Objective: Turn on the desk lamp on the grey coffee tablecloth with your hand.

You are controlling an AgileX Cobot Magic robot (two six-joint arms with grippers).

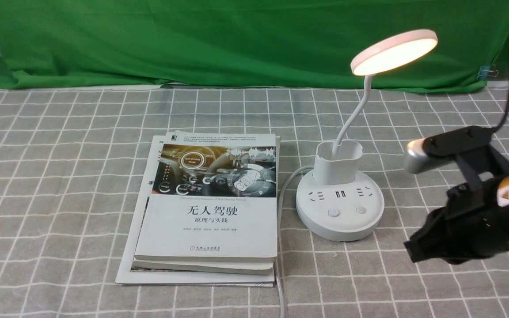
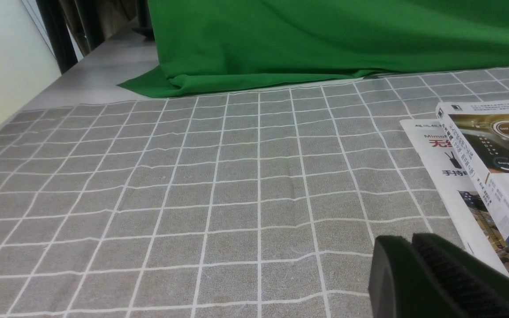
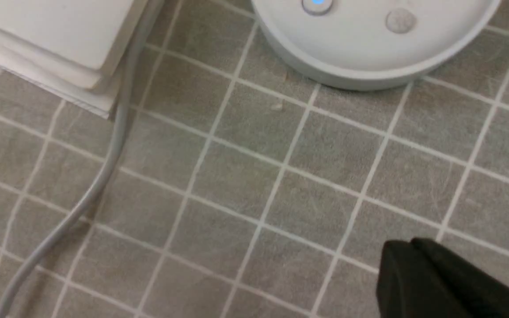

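- Far left: the left gripper (image 2: 409, 242) hangs low over bare cloth (image 1: 60, 176), fingers pressed together with nothing between them. It doesn't show in the front view at all, and it's well apart from the lamp, so it's not the arm for this job.
- Just to its right is a stack of books (image 1: 210, 207), lying flat with the long side running away from the robot.
- A grey cord (image 1: 281, 265) runs along the books' right edge toward the near edge of the surface. That's the one thing to snag on that side.
- Then the lamp (image 1: 338, 207): round base sitting on the cloth right of centre, just beside the books. The neck rises from the cup and leans right, and the head (image 1: 395, 51) is glowing. The two buttons sit on the base's near rim, and the left button (image 3: 317, 3) shows a blue light.
- Right gripper (image 1: 413, 251): closed and empty, low over the cloth. The base lies to its left and a bit further out, near but not touching.
- Looks like the job's done to me. There's open cloth to the gripper's right and on the near side for backing off.
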